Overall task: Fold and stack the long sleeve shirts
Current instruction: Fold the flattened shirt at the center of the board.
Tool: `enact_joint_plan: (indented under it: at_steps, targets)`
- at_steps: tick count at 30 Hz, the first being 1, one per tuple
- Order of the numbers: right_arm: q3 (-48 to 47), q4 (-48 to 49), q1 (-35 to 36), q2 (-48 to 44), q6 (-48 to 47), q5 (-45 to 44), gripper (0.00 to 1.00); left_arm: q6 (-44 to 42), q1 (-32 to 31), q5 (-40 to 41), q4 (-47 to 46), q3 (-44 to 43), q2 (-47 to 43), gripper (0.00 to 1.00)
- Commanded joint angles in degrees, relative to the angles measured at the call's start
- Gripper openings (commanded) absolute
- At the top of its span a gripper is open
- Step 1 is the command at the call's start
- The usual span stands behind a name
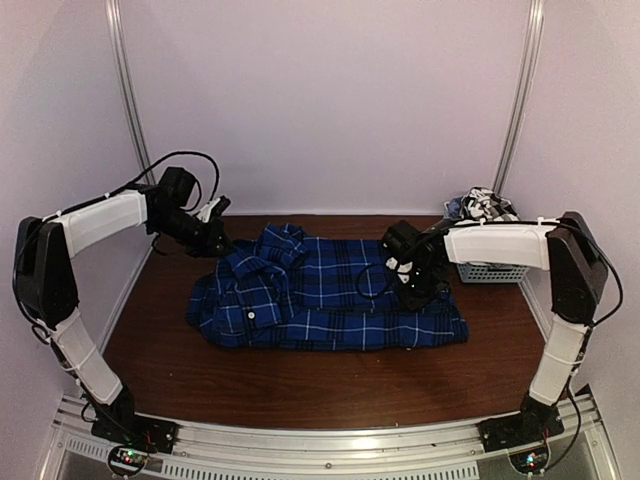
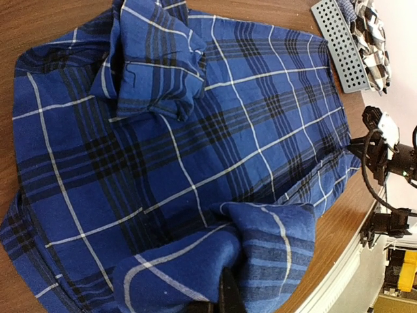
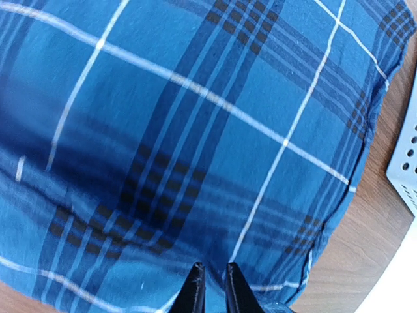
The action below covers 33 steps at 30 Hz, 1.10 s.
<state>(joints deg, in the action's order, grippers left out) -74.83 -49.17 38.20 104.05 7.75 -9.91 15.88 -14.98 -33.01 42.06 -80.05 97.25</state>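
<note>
The royal-blue plaid shirt (image 1: 330, 295) lies spread across the middle of the table, its collar bunched at the back left; it also fills the left wrist view (image 2: 195, 130) and the right wrist view (image 3: 195, 130). My left gripper (image 1: 215, 238) is at the shirt's far left edge, shut on a bunched fold of blue cloth that wraps over its finger (image 2: 225, 297). My right gripper (image 1: 412, 290) is low on the shirt's right part, its jaws nearly together with nothing gripped between them. The black-and-white check shirt (image 1: 485, 205) lies crumpled in the basket (image 2: 371, 32).
The small grey slotted plastic basket (image 1: 490, 270) stands at the back right by the wall, just right of the blue shirt's edge (image 2: 339, 45) (image 3: 407, 163). Bare brown table (image 1: 300, 385) lies in front of the shirt. White walls close in on three sides.
</note>
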Motion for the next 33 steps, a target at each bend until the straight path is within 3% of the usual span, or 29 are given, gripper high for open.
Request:
enact_joint_plan:
  at_steps: [1, 6, 11, 15, 20, 28, 33]
  targets:
    - [-2.80, 0.68, -1.66, 3.05, -0.98, -2.40, 0.15, -1.30, 0.57, 1.50, -1.00, -1.34, 1.53, 0.00]
    - [-3.30, 0.92, -2.80, 2.87, 0.07, -3.44, 0.20, -1.15, 0.57, 1.96, -1.28, -1.33, 2.40, 0.00]
    - [0.25, 2.45, -3.67, -2.53, 2.01, -1.69, 0.40, -1.20, 0.57, 2.50, -1.25, -1.42, 2.63, 0.00]
    - [4.57, 3.67, -5.49, -7.68, 3.03, 1.46, 0.62, -1.31, 0.57, 2.37, -1.28, -1.34, 2.72, 0.00]
    - [9.65, 5.14, -9.61, -11.34, 4.77, 3.29, 0.72, -1.41, 0.57, 2.05, -1.28, -1.25, 2.50, 0.00]
    - [16.28, 10.56, -15.07, -15.39, 4.38, 13.28, 0.76, -1.51, 0.57, 1.89, -1.28, -0.66, 2.39, 0.00]
    - [18.38, 13.65, -17.28, -15.37, 3.62, 19.59, 0.68, -1.56, 0.57, 1.51, -1.63, -0.12, 2.50, 0.00]
